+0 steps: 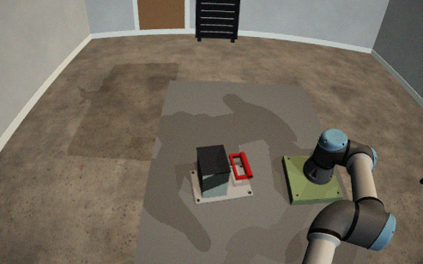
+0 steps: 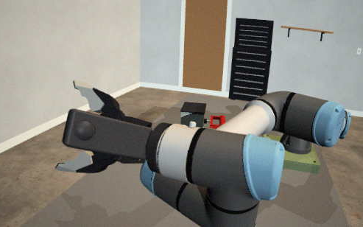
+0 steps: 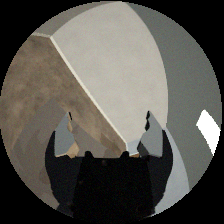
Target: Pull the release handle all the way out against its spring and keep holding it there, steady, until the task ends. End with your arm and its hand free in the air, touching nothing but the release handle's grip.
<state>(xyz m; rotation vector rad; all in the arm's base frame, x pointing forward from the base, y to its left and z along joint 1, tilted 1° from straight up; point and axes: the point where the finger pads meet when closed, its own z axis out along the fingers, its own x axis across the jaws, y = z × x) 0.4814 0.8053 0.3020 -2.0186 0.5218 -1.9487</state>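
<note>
I'm seeing the gripper (image 2: 73, 127) spreading its jaws wide, gripping nothing, well away from the red release handle (image 1: 240, 165), which is sitting beside the dark box (image 1: 213, 169) on the table (image 1: 234, 107). The top view is cutting the forearm off at its lower edge.

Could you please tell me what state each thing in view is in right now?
Hand: open wide, holding nothing, in the air away from the fixture.
Release handle: untouched, red, close against the dark box, not pulled out.
Dark box: upright on its pale base plate.
Arm: folded, standing on the green base plate.
Door: closed.
</note>
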